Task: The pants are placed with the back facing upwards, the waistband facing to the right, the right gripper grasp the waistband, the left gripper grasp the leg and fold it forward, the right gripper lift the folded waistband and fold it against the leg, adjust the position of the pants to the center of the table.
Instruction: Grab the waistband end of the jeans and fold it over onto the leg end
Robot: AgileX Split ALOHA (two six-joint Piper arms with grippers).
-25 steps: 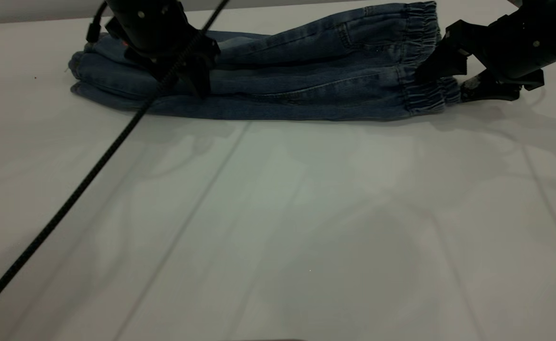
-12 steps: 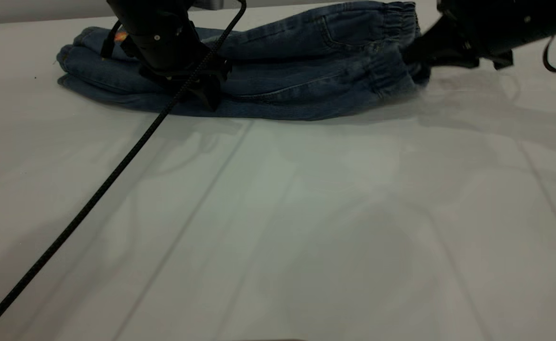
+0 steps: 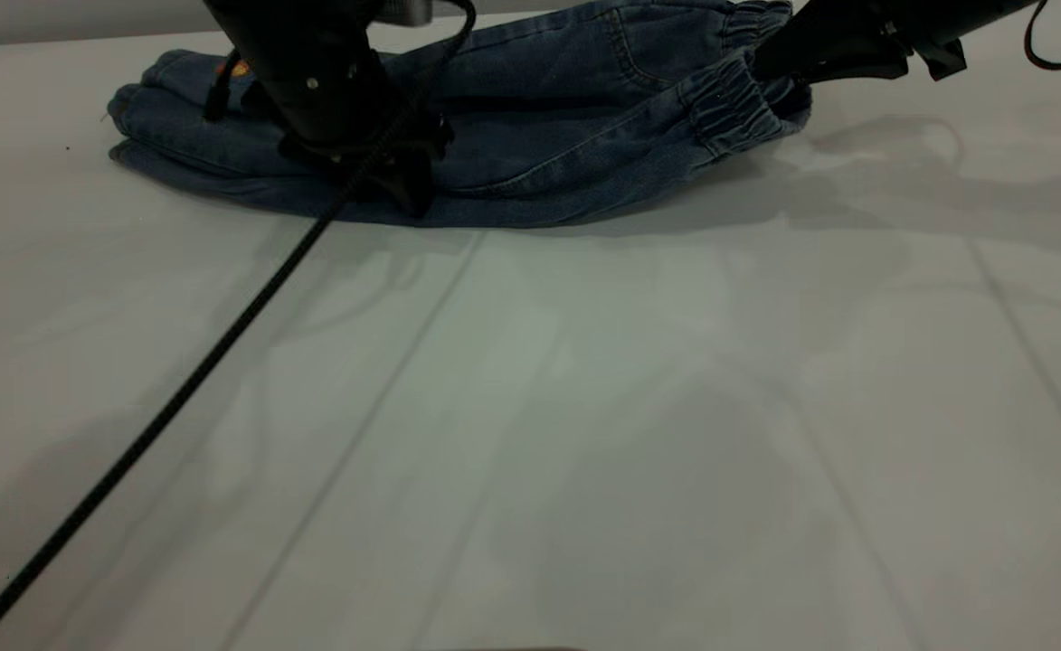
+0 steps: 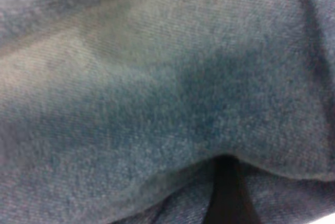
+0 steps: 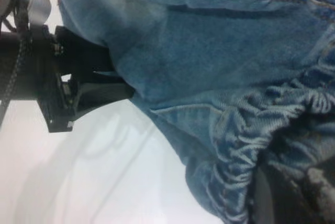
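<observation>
Pants [image 3: 530, 136] lie already folded lengthwise at the far side of the counter [image 3: 584, 407]. My right pincer [image 3: 770, 68] is clamped on the waistband [image 3: 729, 104], which hangs raised off the counter. My left pincer [image 3: 385, 167] presses down mid-pants; I cannot tell whether it is apart or together. I judge this the second fold: next I carry the waistband leftward over the leg end [image 3: 159, 108], left pincer clearing out first.
</observation>
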